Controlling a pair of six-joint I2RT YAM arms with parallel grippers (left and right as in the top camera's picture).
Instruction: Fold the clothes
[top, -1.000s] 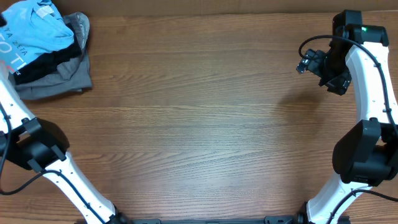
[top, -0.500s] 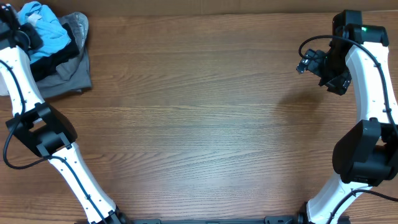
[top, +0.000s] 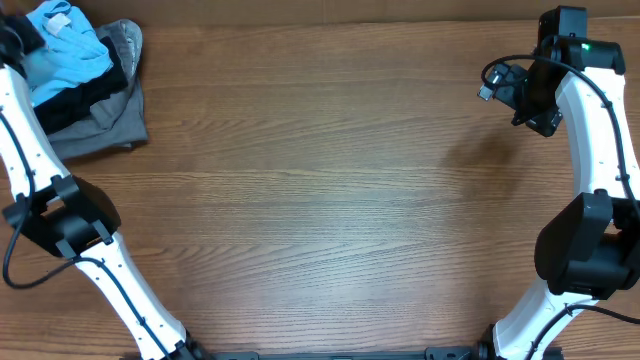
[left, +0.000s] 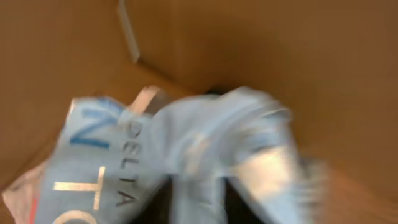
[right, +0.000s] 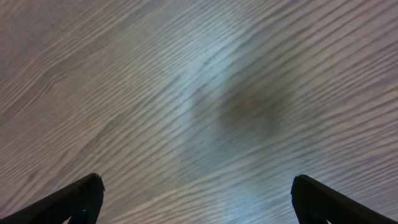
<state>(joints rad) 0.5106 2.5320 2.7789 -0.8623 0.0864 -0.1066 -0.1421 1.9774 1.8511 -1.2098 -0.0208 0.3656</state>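
Wood-grain table (top: 320, 200) fills the overhead view, bare across its middle, with a small pile of clothes in the corner at 10 o'clock. On top of that pile sits the sky-blue T-shirt (top: 68, 52), lying on a black garment (top: 88, 98), with a grey garment (top: 112, 128) at the bottom.

A second ago the shirt lay spread wider over the pile, with its white lettering showing. Now it is bunched into a smaller heap and drawn toward the corner. The left arm (top: 25, 110) has shifted slightly to the right, and the left gripper (top: 14, 38) now sits right at the shirt. Its wrist view is a blur of blue fabric and lettering and shows the fingertips only as dark smudges, so I cannot tell whether the jaws grip the cloth.

At 2 o'clock the right gripper (right: 196, 186) has shifted slightly farther back. Its jaws are spread wide over bare wood and hold nothing.

My judgement is that the shirt is only being worked loose from the pile. No fold has been made, and it must first be carried to the bare middle and laid flat.
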